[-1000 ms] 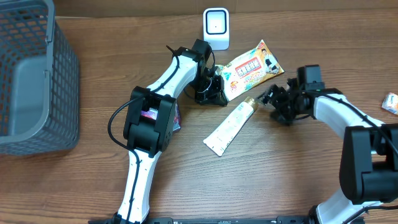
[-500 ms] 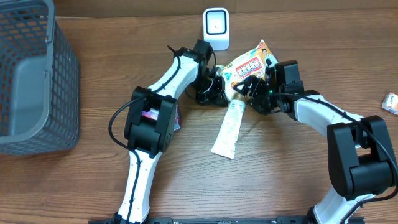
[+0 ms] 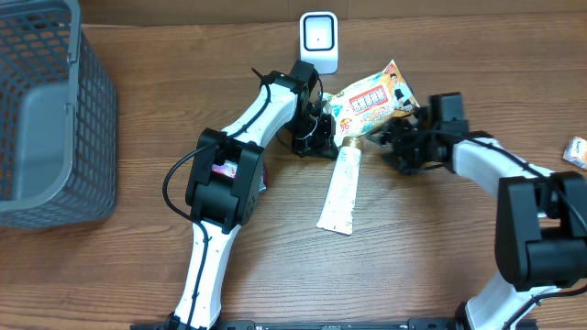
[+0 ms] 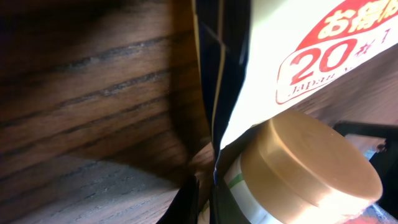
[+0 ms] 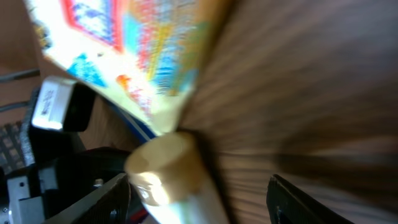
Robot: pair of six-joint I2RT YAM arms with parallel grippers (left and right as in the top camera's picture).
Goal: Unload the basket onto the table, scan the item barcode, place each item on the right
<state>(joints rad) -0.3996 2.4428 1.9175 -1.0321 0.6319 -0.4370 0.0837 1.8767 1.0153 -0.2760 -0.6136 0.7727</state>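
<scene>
Tabletop (image 3: pixel 413 257): brown wood grain; I read it as smooth with a low sheen.
Snack packet (image 3: pixel 371 96): thin printed film, glossy where I saw light catch it.
Tube (image 3: pixel 339 188): white plastic, smooth, satin to my eye.
Cap (image 4: pixel 311 165): gold and shiny; I could not tell metal from coated plastic.
Scanner (image 3: pixel 318 41): white hard plastic, smooth.
Basket (image 3: pixel 46 119): grey plastic mesh, matt.

Tube (image 3: pixel 340 188) in front of packet (image 3: pixel 371 96)
</scene>
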